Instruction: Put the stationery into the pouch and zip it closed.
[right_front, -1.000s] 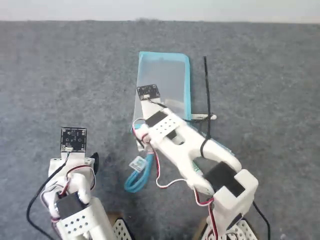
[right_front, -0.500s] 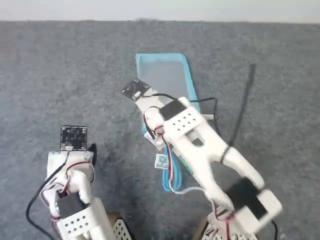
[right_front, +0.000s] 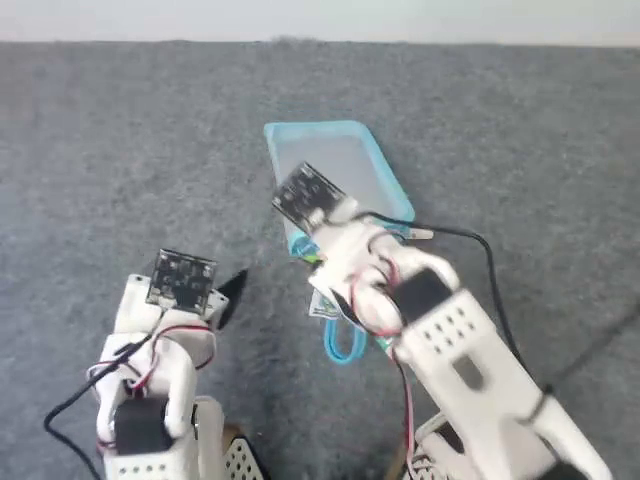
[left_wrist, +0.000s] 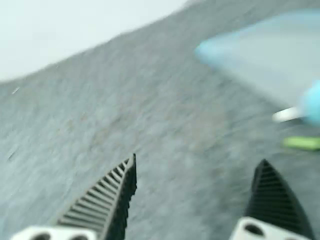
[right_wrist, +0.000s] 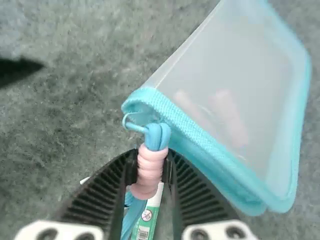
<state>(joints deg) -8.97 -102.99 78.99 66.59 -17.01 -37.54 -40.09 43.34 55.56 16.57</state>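
Observation:
A translucent pouch (right_front: 340, 165) with a light blue zip edge lies on the grey carpet in the middle. Through its wall (right_wrist: 240, 95) I see pinkish items (right_wrist: 222, 117) inside. My right gripper (right_wrist: 149, 172) is shut on the pink zipper pull (right_wrist: 148, 167) with its blue cord, at the pouch's near corner. In the high view the right gripper (right_front: 312, 258) sits under its wrist camera. The blue cord loop (right_front: 345, 342) and a label tag (right_front: 322, 306) trail toward the arm. My left gripper (left_wrist: 195, 192) is open over bare carpet, left of the pouch (left_wrist: 270, 55).
A thin white item (right_front: 416, 233) pokes out beside the pouch's right corner. A black cable (right_front: 480, 260) runs from the right arm across the carpet. The carpet's far edge meets a pale wall (right_front: 320, 20).
The right arm rose while holding the zipper pull, and the pouch turned and shifted with it. The left arm moved forward and right toward the pouch.

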